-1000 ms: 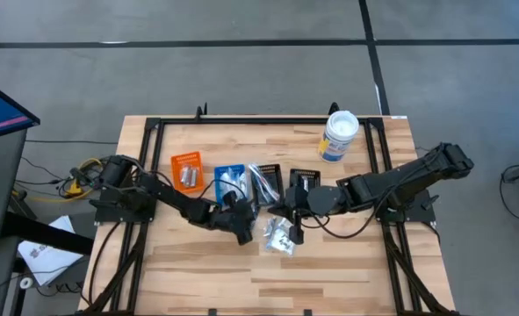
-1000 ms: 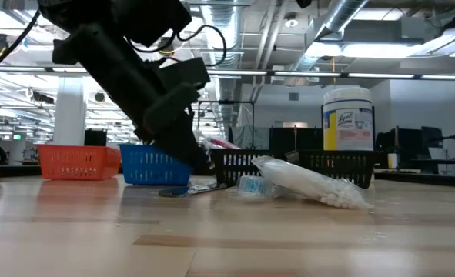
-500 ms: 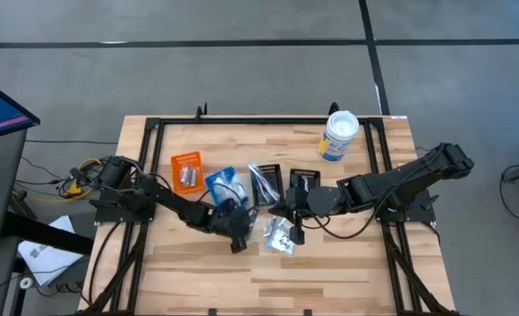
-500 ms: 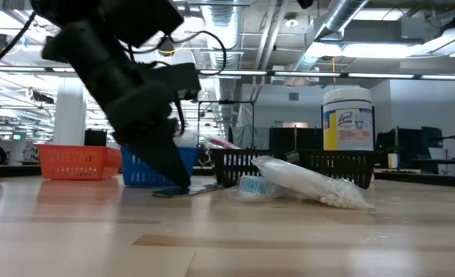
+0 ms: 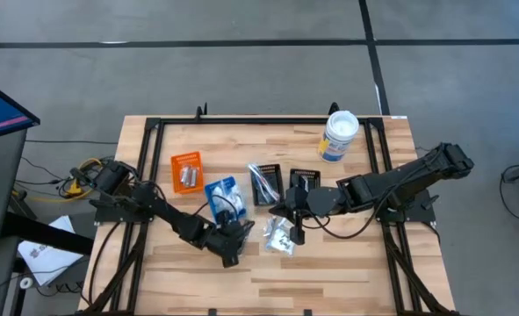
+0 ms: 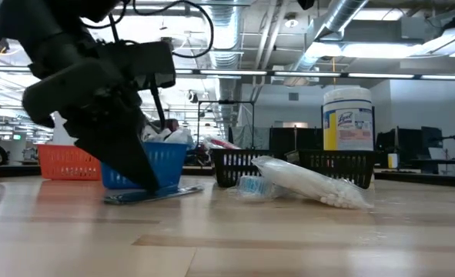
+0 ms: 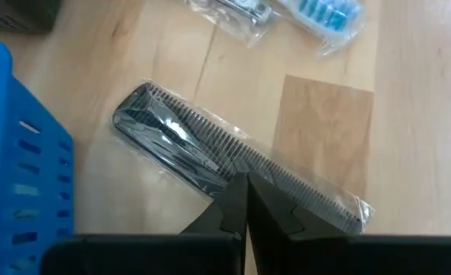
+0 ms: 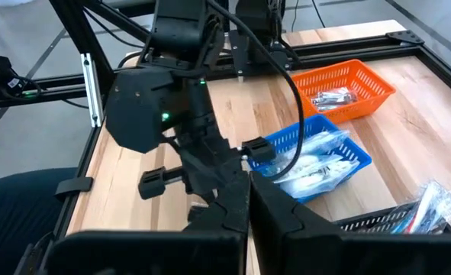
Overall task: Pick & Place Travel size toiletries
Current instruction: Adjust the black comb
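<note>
Landmark: the blue plastic mesh bin (image 5: 222, 197). Just in front of it, the left gripper (image 5: 228, 250) has its fingers pressed together on a black comb in a clear wrapper (image 7: 233, 156) lying flat on the table. To the bin's right, the right gripper (image 5: 295, 233), fingers closed and empty, hangs by clear-wrapped toiletry packets (image 5: 278, 235).

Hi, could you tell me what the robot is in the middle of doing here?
It is sorting travel toiletries into small bins. The left gripper is low near mid-table, its shut fingers on a clear-wrapped black comb lying flat on the wood beside the blue bin, which already holds packets. The right gripper, also shut, waits over the loose packets at mid-table. The orange bin holds a few silvery items.
</note>
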